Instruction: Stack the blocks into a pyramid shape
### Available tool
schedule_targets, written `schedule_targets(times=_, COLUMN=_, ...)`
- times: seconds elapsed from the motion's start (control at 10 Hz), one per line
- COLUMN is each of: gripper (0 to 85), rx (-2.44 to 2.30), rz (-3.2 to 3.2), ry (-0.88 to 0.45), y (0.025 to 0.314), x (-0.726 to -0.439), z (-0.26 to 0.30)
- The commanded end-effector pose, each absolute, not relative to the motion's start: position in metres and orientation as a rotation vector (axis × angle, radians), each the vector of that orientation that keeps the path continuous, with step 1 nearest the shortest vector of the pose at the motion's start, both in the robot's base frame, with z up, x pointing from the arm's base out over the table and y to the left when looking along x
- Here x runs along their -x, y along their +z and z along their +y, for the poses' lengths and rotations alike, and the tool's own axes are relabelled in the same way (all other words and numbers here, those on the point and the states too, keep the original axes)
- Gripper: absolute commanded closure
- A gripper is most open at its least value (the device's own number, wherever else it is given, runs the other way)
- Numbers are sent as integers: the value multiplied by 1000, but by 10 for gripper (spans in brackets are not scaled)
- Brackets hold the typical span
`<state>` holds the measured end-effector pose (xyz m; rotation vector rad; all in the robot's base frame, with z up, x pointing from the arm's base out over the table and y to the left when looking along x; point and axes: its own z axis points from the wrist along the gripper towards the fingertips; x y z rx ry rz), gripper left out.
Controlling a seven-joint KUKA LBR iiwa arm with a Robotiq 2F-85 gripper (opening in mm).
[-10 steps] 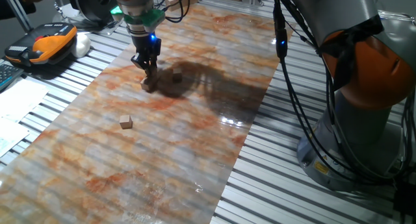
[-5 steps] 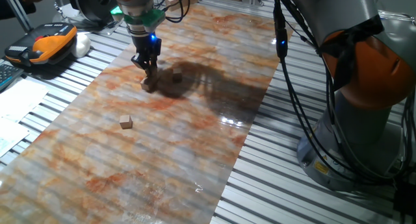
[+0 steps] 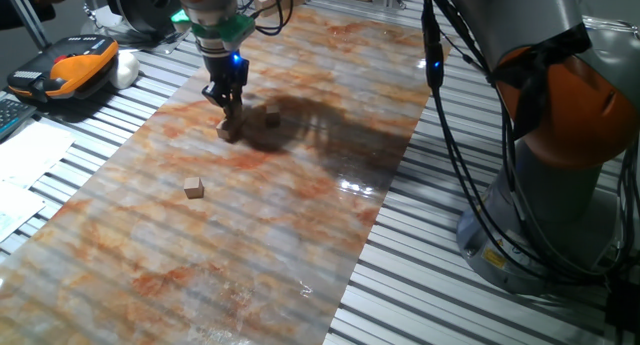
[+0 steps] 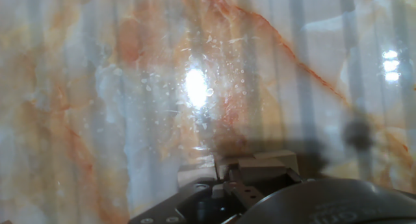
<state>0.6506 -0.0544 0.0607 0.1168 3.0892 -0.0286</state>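
In the fixed view, the gripper [image 3: 229,109] hangs point-down from the arm over the far part of the marbled sheet [image 3: 300,215] that covers the slatted table [image 3: 430,295]. Its fingers hold a block on top of another block [image 3: 229,131] resting on the sheet, though the dark fingers and their shadow blur the contact. A third block [image 3: 272,116] sits just beside the lower block, to its right and slightly farther back, apart from it. A fourth block [image 3: 194,189] lies alone, well apart from the gripped block, nearer the camera and to the left. An orange and black device [image 3: 72,70] lies off the sheet, far to the left of the gripper.

In the hand view, the sheet [image 4: 130,87] fills the picture with a bright glare spot. At the bottom edge the gripper [image 4: 227,178] shows only as dark metal parts, with pale cube edges [image 4: 260,160] pressed among them; which block this is cannot be told from here.
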Motion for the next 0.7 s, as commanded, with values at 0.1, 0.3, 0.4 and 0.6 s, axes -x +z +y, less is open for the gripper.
schedule_targets(times=0.1, gripper=340, rx=-135, rz=3081, ry=-25, y=60, x=-650, z=-54)
schedule_targets(times=0.3, gripper=340, rx=-144, rz=3083, ry=-11, y=60, x=-650, z=-54)
schedule_targets(times=0.4, gripper=340, rx=-153, rz=3082, ry=-6, y=61, x=-650, z=-55)
schedule_targets(times=0.6, gripper=340, rx=-179, rz=3083, ry=7, y=67, x=-648, z=-56)
